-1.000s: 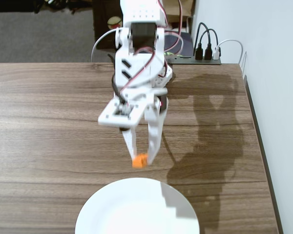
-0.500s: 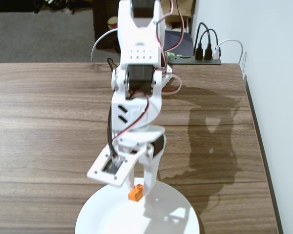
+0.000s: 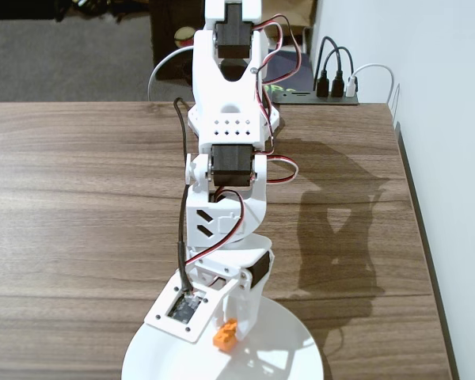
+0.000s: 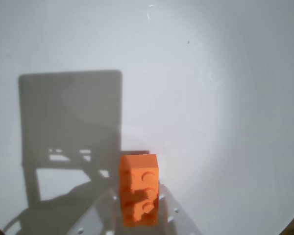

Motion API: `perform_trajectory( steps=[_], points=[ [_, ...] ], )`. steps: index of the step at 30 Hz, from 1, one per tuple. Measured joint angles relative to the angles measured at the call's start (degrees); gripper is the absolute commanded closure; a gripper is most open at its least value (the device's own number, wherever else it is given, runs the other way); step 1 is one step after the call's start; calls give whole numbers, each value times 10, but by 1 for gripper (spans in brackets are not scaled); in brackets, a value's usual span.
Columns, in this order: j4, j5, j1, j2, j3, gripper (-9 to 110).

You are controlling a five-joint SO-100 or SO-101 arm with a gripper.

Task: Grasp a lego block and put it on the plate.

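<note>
- Reaching out from the 12 o'clock edge of the table [image 3: 79,198], the arm was stretched toward 6 o'clock in the fixed view, which put the gripper [image 3: 231,332] over the plate [image 3: 297,348]; a sensible pose for a drop-off.
- The lego block [image 3: 226,334] sat at the fingertips, above the plate's 12 o'clock portion, inside the rim.
- Wrist view: lego block [image 4: 139,188] at 6 o'clock of the frame, studs toward the camera, white plate [image 4: 210,98] filling nearly everything behind it.
- The gripper [image 4: 139,215] was closed down to brick width and clamped on the block; the jaws themselves were mostly hidden by it.
- Could not tell whether the block touched the plate or hung just above; its shadow lay close, so the gap looked small.
- Judged step: release was not yet done.
</note>
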State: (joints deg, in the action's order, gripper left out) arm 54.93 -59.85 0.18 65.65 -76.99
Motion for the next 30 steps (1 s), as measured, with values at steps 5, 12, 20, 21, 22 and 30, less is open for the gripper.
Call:
perform_trajectory(
  steps=[5,12,20,21,22,30],
  points=[
    [11,1,-1,0,0,85],
    [60,18,-12,21,-1,85],
    [103,27,-26,159,-71,94],
    [103,28,-28,178,-90,97],
    [102,30,-30,196,-109,101],
    [70,39,-40,359,-291,101]
  ],
)
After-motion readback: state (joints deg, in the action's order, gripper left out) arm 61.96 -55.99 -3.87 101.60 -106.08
